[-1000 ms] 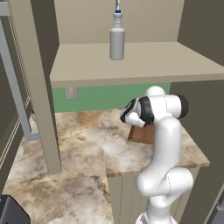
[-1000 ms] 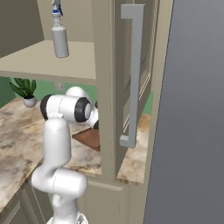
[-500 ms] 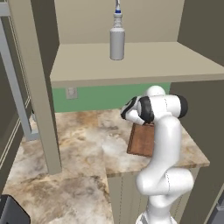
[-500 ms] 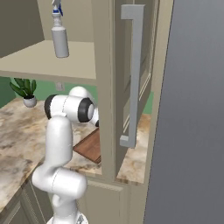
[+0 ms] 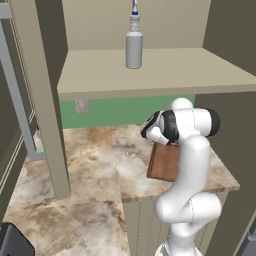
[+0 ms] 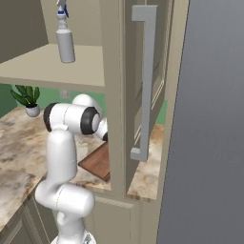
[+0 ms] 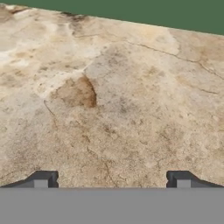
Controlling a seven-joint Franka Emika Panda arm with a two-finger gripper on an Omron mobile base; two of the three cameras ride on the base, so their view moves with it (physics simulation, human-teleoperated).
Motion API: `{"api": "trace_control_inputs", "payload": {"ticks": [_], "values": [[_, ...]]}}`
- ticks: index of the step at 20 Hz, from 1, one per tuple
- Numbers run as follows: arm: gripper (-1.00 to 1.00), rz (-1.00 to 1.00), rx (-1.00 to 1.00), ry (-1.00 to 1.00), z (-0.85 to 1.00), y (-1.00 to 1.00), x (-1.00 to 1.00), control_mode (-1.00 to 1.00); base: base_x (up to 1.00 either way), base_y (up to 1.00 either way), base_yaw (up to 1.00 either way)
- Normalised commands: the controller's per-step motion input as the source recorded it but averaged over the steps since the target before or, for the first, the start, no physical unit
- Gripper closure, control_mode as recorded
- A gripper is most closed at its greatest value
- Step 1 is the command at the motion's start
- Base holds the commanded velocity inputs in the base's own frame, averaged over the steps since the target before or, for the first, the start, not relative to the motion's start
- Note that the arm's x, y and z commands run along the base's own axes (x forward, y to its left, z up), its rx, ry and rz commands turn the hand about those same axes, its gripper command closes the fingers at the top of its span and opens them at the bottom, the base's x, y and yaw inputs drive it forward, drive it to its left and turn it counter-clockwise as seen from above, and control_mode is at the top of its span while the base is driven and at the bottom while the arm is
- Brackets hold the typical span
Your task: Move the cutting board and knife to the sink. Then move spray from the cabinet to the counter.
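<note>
Now cutting board (image 5: 164, 162) flat on counter (image 5: 95, 160), long axis front-to-back; hand (image 7: 112, 179) open, empty.

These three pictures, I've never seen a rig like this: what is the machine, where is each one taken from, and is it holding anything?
It is a white robot arm on a mobile base in a rendered kitchen. Two pictures come from cameras behind the arm, left and right; the third looks along the gripper, whose open fingertips frame bare marble counter. It holds nothing. A wooden cutting board lies on the counter beside the arm. A spray bottle stands on the cabinet shelf above. A small potted plant sits further back.
</note>
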Motion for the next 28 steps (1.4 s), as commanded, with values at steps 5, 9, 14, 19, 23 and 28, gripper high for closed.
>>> {"api": "trace_control_inputs", "payload": {"ticks": [5, 9, 14, 19, 23, 28], "values": [[-1.00, 0.04, 0.00, 0.04, -0.20, -0.11, -0.68, -1.00, 0.00, 0.00, 0.00], [-1.00, 0.09, 0.00, 0.00, -0.16, -0.14, -0.57, -1.00, 0.00, 0.00, 0.00], [-1.00, 0.12, 0.01, 0.00, -0.17, -0.30, -0.51, -1.00, 0.00, 0.00, 0.00], [-1.00, 0.13, 0.01, 0.00, -0.26, -0.35, -0.52, -1.00, 0.00, 0.00, 0.00], [-1.00, 0.11, 0.00, 0.00, -0.22, -0.21, -0.53, -1.00, 0.00, 0.00, 0.00], [-1.00, 0.01, 0.00, 0.00, -0.20, -0.07, -0.71, -1.00, 0.00, 0.00, 0.00]]}}
